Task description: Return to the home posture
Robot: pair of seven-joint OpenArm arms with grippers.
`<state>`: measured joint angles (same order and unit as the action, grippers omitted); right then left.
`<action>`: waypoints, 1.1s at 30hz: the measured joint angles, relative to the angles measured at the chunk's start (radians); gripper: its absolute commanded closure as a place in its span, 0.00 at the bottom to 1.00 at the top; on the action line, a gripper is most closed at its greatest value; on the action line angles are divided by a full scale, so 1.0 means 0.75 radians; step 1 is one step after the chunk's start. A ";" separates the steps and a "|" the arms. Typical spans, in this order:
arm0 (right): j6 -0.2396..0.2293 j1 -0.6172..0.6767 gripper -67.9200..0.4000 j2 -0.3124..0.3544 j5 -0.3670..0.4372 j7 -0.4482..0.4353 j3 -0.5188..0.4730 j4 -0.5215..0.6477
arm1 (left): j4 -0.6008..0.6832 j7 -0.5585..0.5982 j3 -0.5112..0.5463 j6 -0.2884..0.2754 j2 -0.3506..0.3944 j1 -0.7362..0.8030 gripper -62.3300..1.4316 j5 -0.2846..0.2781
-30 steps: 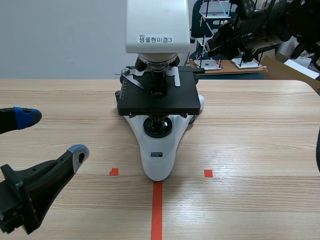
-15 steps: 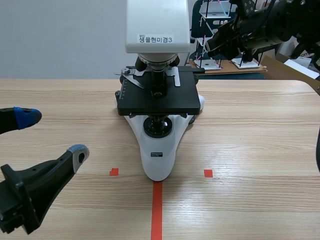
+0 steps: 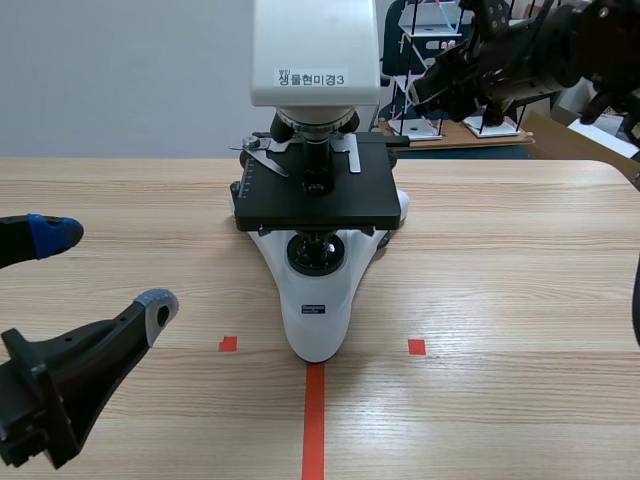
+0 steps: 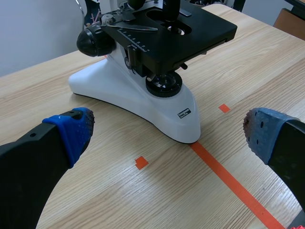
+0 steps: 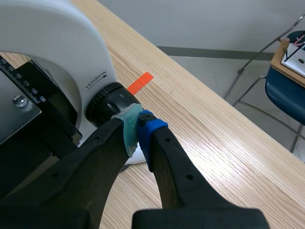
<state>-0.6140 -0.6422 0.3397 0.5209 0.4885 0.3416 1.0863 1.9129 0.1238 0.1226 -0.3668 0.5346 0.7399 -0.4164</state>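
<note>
1. Wooden table (image 3: 520, 300); microscope (image 3: 315, 300) stands at its centre.
2. Left gripper (image 3: 105, 268) spread wide, empty, unmoved.
3. Right gripper (image 5: 138, 126) closed, empty, beside knob (image 5: 109, 102); raised arm shifted slightly: homing barely begun.

a laboratory or teaching workroom set up for robot trials. a white and black microscope (image 3: 315, 200) with a printed label stands on a pale wooden table (image 3: 520, 300) marked with orange-red tape (image 3: 314, 420). the left gripper (image 3: 105, 268) hangs open above the tabletop. behind, a board on a blue chair holds rod-and-plate models (image 3: 425, 60), near a plain grey wall (image 3: 120, 70).
</note>
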 measured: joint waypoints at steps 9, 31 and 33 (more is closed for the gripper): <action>0.001 0.403 0.93 0.125 0.000 -0.217 -0.161 0.364 | 0.000 -0.001 0.000 0.000 0.000 0.000 0.00 -0.001; 0.031 1.510 0.11 0.179 -0.132 -1.210 -0.561 0.737 | 0.000 -0.001 0.000 0.000 0.000 0.000 0.00 0.000; 0.031 1.573 0.11 0.178 -0.184 -1.298 -0.561 0.737 | 0.000 -0.001 0.000 0.000 0.000 0.000 0.00 0.000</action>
<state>-0.5911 0.5373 0.4732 0.3828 -0.4850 -0.0792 1.6386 1.9129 0.1234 0.1226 -0.3668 0.5346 0.7399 -0.4164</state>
